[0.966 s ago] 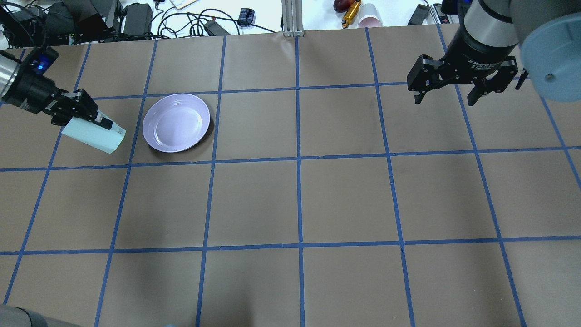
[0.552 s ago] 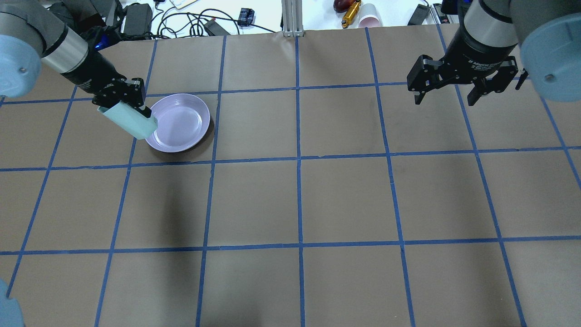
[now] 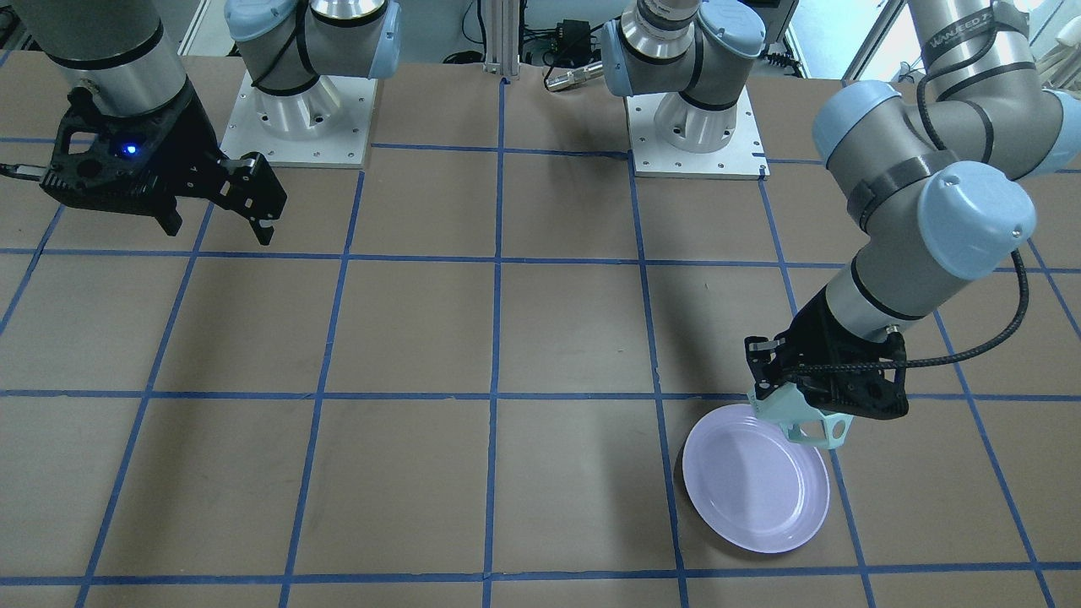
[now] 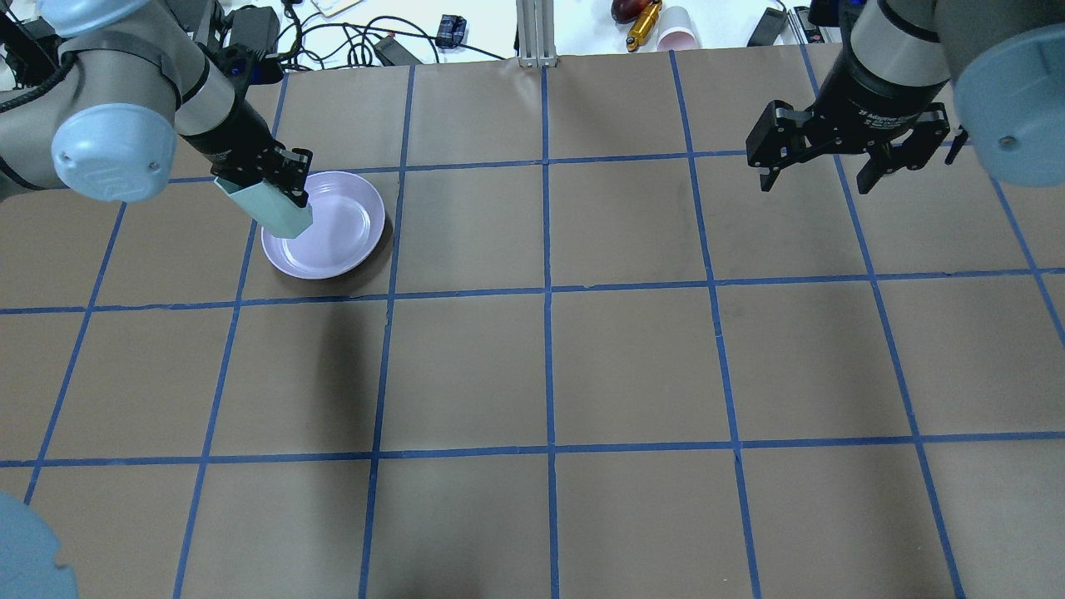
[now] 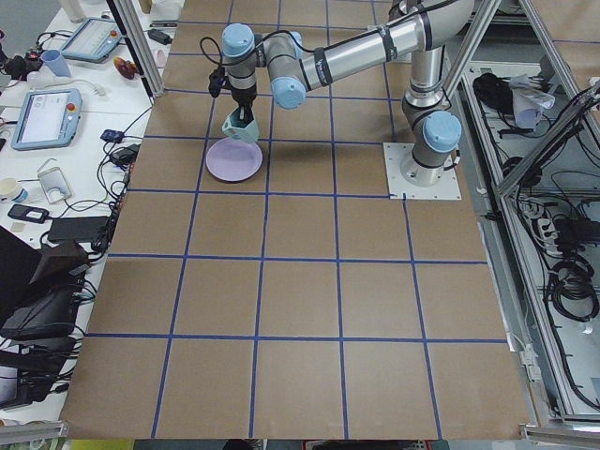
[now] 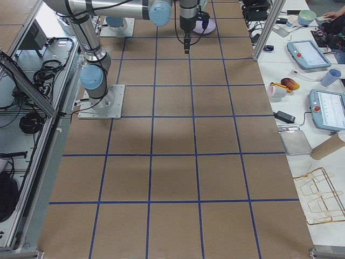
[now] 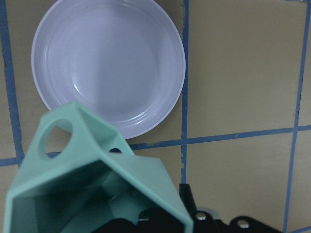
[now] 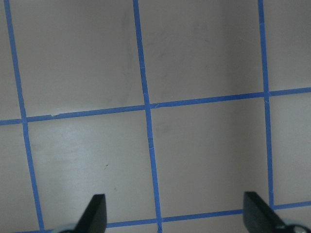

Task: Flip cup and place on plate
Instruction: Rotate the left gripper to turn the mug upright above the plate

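Left gripper [image 4: 276,175] squeezing one mint-green cup [image 4: 279,212], cup tilted up in the air over the edge of one pale purple plate [image 4: 337,229], plate flat on the brown table [image 4: 632,358], right gripper [image 4: 819,170] spread wide, holding nothing, far off to the side.

One mint-green cup [image 4: 268,212], one lavender plate [image 4: 343,235], two hands, the left hand [image 4: 281,193] and the right hand [image 4: 815,185].
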Robot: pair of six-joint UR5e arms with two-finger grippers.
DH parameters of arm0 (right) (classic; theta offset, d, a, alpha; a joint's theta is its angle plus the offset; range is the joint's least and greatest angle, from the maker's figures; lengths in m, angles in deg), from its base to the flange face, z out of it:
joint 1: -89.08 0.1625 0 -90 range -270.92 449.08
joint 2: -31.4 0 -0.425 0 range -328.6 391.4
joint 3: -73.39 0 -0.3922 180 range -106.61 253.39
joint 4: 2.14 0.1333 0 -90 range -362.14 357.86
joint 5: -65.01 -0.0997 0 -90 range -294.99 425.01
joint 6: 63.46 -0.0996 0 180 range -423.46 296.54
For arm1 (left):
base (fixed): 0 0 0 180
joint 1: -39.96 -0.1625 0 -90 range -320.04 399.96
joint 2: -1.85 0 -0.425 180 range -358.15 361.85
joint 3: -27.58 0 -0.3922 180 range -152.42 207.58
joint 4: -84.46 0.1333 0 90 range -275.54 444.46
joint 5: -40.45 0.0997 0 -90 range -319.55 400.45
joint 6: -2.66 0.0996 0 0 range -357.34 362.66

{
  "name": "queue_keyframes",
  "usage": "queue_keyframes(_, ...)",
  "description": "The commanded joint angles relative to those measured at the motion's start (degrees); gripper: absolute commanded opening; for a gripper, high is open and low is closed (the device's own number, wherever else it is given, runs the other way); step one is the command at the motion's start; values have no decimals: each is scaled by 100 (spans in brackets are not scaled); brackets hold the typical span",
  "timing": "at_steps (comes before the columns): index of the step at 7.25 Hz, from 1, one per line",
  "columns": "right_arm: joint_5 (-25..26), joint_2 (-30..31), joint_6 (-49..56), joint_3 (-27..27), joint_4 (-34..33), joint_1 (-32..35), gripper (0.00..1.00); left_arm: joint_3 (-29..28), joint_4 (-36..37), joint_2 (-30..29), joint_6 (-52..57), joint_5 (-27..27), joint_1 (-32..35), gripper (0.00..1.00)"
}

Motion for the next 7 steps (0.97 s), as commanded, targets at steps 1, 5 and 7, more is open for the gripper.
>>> queue_keyframes(1, 8, -3, 0, 0, 0, 0, 100, 490, 980, -19, 308, 138, 29, 0)
queue_keyframes(5, 8, 5, 0, 0, 0, 0, 100, 765, 1906, -256, 1494, 542, 248, 0)
queue_keyframes(7, -1, 5, 0, 0, 0, 0, 100, 774, 2048, -361, 1532, 553, 267, 0)
